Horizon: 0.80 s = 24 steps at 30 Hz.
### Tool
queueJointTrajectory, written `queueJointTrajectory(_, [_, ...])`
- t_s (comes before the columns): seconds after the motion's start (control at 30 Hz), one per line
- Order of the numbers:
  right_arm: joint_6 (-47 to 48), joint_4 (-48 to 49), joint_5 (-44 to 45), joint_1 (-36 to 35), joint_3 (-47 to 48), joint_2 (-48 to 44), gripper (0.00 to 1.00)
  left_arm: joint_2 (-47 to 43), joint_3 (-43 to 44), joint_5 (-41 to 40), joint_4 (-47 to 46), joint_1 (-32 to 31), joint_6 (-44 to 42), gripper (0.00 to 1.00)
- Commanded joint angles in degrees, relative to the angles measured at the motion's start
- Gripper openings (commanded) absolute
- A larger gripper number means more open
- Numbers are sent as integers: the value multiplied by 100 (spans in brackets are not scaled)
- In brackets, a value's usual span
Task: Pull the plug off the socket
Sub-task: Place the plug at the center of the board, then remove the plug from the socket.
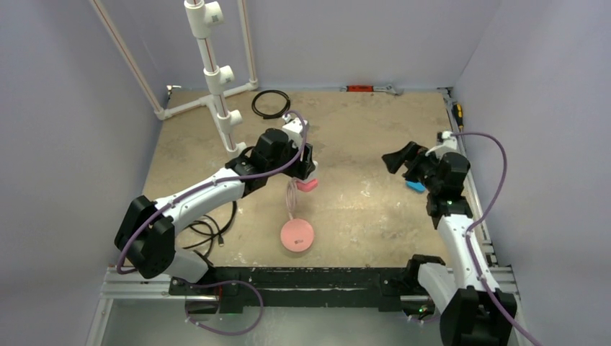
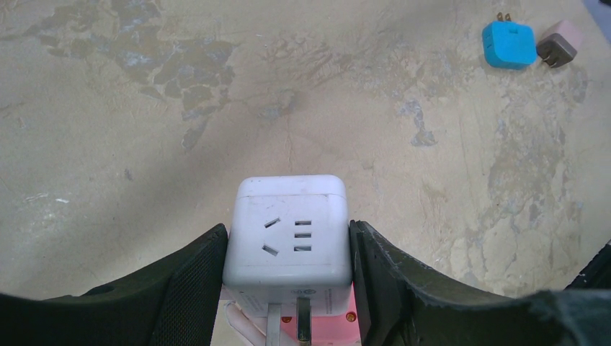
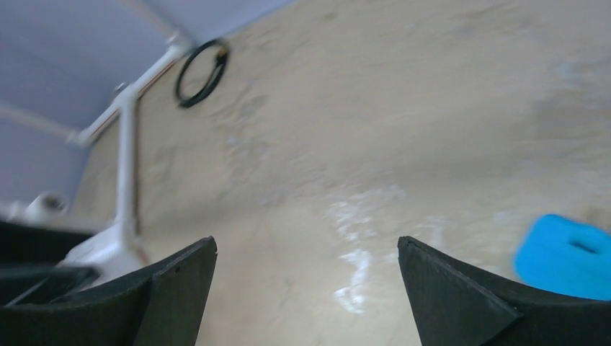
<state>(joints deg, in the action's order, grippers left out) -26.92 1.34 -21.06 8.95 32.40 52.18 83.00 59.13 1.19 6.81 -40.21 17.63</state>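
I see the socket (image 2: 288, 231) clamped squarely between the left gripper's (image 2: 288, 241) two fingers (image 2: 180, 285), one dark pad on each side wall, slotted face up toward the camera, and it looks lifted off the table (image 1: 360, 130). A pink cable (image 1: 290, 198) hangs from it to the pink disc (image 1: 297, 235) lying nearer the arm bases. The blue plug (image 2: 509, 45) lies apart on the tabletop, well to the right, just beside a small brownish adapter (image 2: 558, 45). My right gripper (image 3: 306, 249) hovers near that plug with its jaws spread wide and nothing between them, close to the table's right edge. A white pipe frame (image 1: 216, 79) and a black cable coil (image 1: 271, 104) sit at the back left.
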Motion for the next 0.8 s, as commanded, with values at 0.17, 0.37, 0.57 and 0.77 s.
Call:
queueJointTrajectory(0.17, [-1002, 1133, -1023, -1838, -756, -371, 99, -667, -237, 321, -1016, -5, 324, 0])
queueJointTrajectory(0.37, [-1577, 2282, -839, -2688, -1122, 4, 98, -824, -362, 572, -1279, -8, 338, 0])
queueJointTrajectory(0.57, [-938, 2676, -256, -3657, -1002, 146, 97, -717, -336, 1072, -1408, -5, 374, 0])
queueJointTrajectory(0.77, [-397, 2718, 904, -4249, -928, 109, 98, -584, -315, 1755, -1615, -11, 458, 0])
